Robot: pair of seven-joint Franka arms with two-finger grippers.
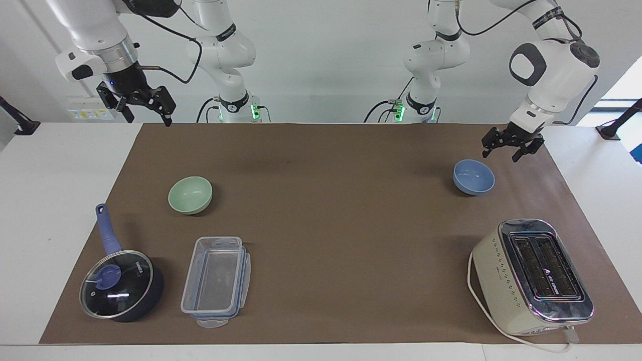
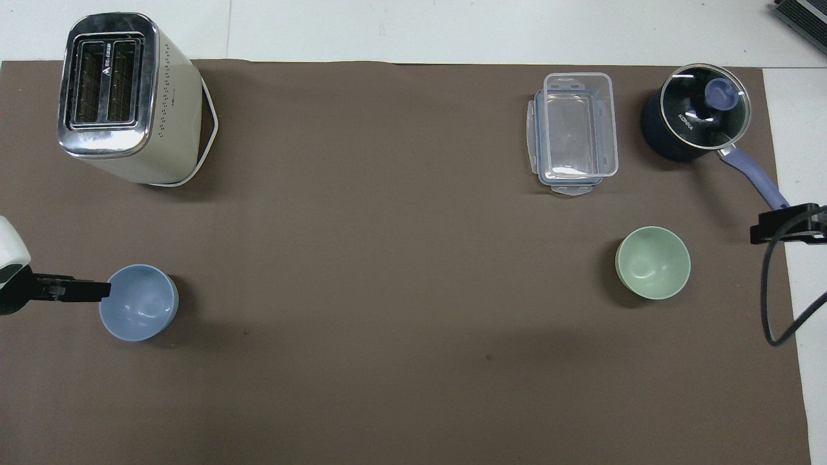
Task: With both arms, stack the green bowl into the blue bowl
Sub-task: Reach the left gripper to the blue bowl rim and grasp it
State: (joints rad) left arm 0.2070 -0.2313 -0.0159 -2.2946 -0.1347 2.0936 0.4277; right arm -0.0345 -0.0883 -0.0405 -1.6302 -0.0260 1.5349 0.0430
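The pale green bowl (image 1: 190, 194) sits upright on the brown mat toward the right arm's end; it also shows in the overhead view (image 2: 652, 262). The periwinkle-blue bowl (image 1: 473, 176) sits upright toward the left arm's end, also seen from overhead (image 2: 138, 301). My left gripper (image 1: 500, 155) is open and empty. It hangs well above the blue bowl's rim and does not touch it; its tip shows in the overhead view (image 2: 97, 290). My right gripper (image 1: 149, 120) is open and empty, waiting high over the mat's corner, also seen from overhead (image 2: 785, 226).
A cream toaster (image 1: 531, 276) stands farther from the robots than the blue bowl. A clear lidded container (image 1: 215, 281) and a dark blue saucepan with a glass lid (image 1: 120, 283) lie farther out than the green bowl. The brown mat (image 1: 341, 225) covers the table.
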